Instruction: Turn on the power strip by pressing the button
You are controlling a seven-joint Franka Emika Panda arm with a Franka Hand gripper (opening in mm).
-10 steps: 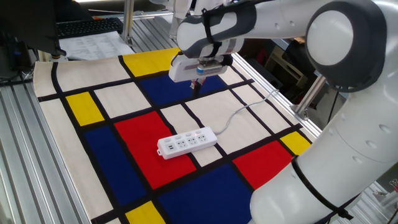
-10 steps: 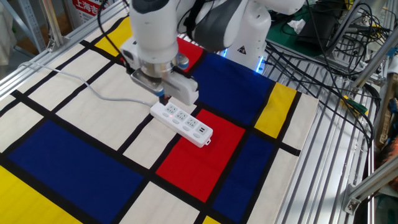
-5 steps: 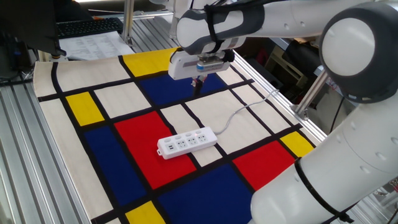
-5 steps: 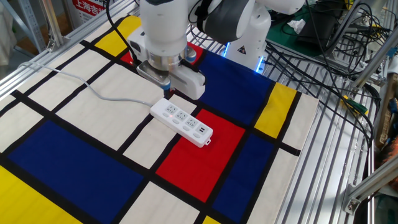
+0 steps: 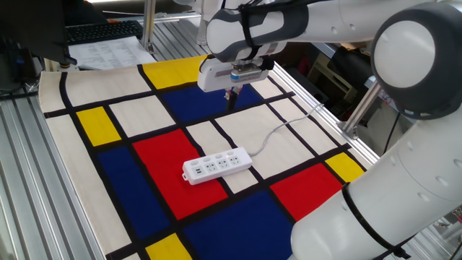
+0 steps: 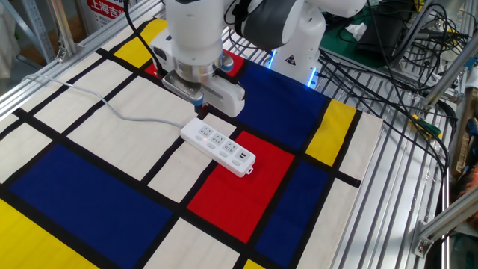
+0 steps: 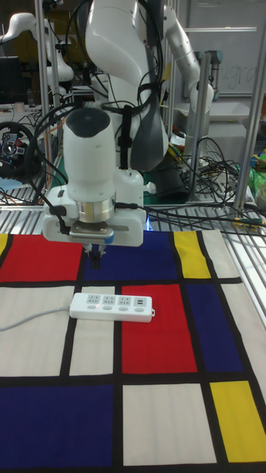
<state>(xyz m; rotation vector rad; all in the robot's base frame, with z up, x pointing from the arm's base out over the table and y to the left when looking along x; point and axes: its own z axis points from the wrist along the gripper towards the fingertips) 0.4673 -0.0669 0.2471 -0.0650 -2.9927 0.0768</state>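
White strip [image 5: 216, 165] lies flat on red and cream mat panels, cord [image 5: 278, 130] trailing off. Gripper [image 5: 231, 99] hovers above, well clear, beyond cord end; fingers shut. Button small but visible. Step: backed off upward, now holding still. Next: stay hovering in place.

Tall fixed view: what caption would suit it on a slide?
Robot gripper hovers above the white power strip on a colour-block mat.

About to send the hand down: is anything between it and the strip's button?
Nothing visible. The hand hangs in free air above the cloth near the strip's cord end, and only bare cloth lies around the strip. The button itself is small but visible.
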